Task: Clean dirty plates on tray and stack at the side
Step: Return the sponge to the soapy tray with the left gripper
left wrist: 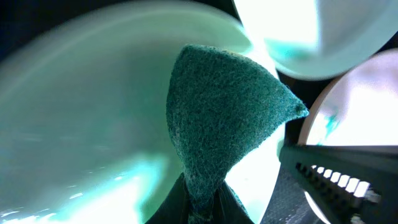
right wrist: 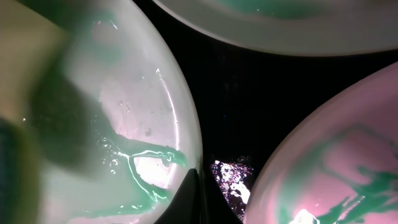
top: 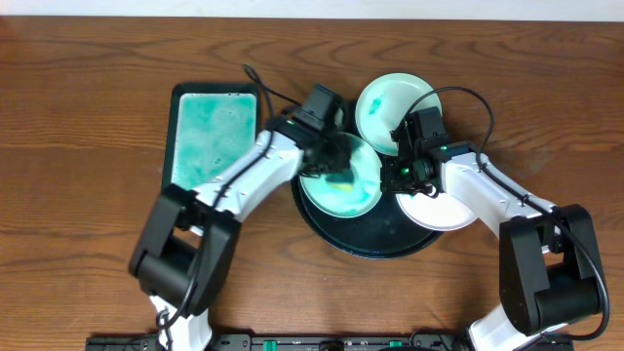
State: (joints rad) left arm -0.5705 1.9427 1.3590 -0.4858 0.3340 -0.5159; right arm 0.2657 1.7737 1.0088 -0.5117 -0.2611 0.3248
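Wooden table [top: 88, 88], black tray [top: 375, 244] with three plates. I had left jaws clamped on the green sponge [left wrist: 217, 124], scrubbing the middle mint plate [top: 361, 190]; right jaws together, pinning its rim. Risk: wet plate sliding, knocking the white plate [top: 439, 213] off.

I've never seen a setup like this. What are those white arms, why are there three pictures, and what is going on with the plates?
Those are two robot arms at a wooden table, each ending in a two-finger gripper. One picture comes from a camera above the table; the other two come from cameras on the wrists, so they look very close up.

On the table sits a round black tray holding three small plates: a smeared plate, a back plate and a white plate. Beside it lies a rectangular tray of teal soapy liquid.

The left gripper is shut on a green scrubbing sponge pressed onto the smeared plate. The right gripper is shut at that plate's rim.
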